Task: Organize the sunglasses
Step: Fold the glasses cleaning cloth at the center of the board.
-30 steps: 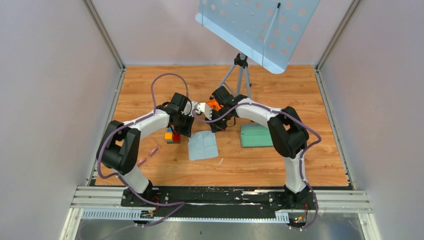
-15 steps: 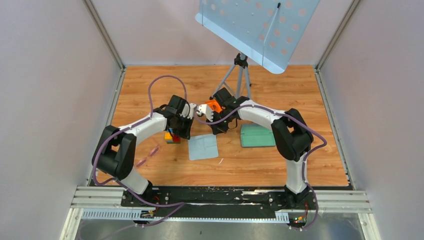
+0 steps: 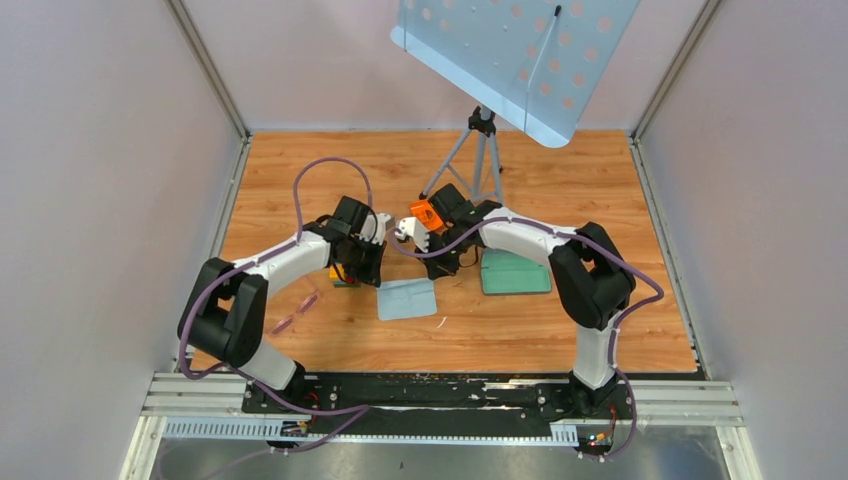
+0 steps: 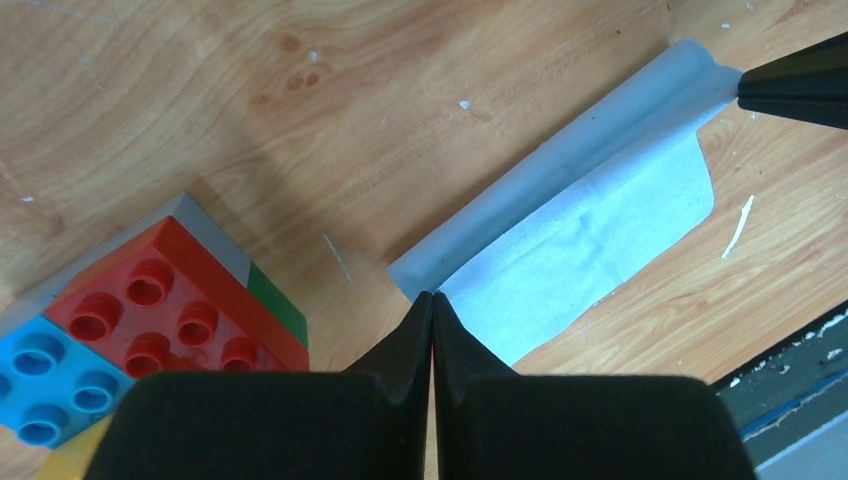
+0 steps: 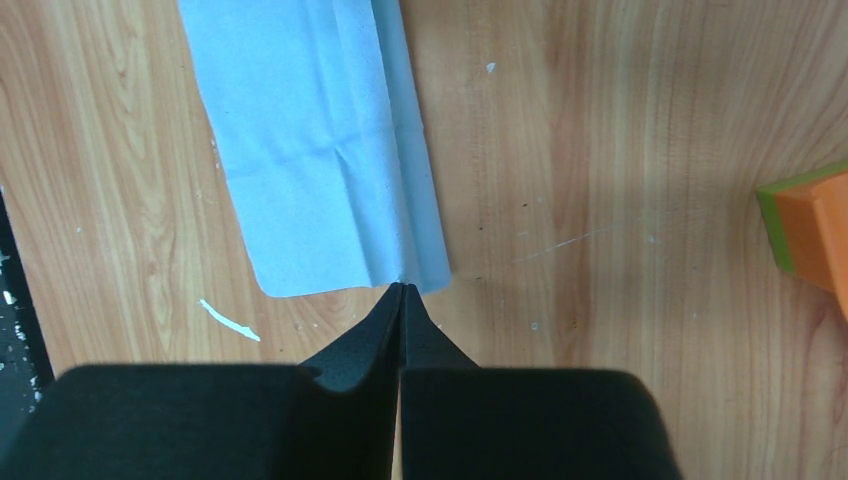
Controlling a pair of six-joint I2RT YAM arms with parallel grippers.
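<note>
The sunglasses [image 3: 297, 311] lie faint on the wood at the near left, beside the left arm, apart from both grippers. The blue-grey cloth [image 3: 407, 298] lies between the arms with its far edge folded over. My left gripper [image 3: 378, 279] is shut on the cloth's left corner, as the left wrist view shows for the gripper [image 4: 432, 294] and the cloth [image 4: 590, 225]. My right gripper [image 3: 437, 274] is shut on the cloth's right corner, as the right wrist view shows for the gripper [image 5: 403, 286] and the cloth [image 5: 310, 150]. The grey-green case [image 3: 515, 271] lies open to the right.
A stack of toy bricks [image 3: 343, 276] sits just left of the cloth, close to my left gripper; it also shows in the left wrist view [image 4: 150, 310]. An orange block [image 5: 815, 235] lies behind my right gripper. A tripod [image 3: 478, 150] with a perforated board stands at the back.
Both grippers have moved toward the near edge, pulling the cloth's far edge over itself. The cloth now looks shorter front to back.
</note>
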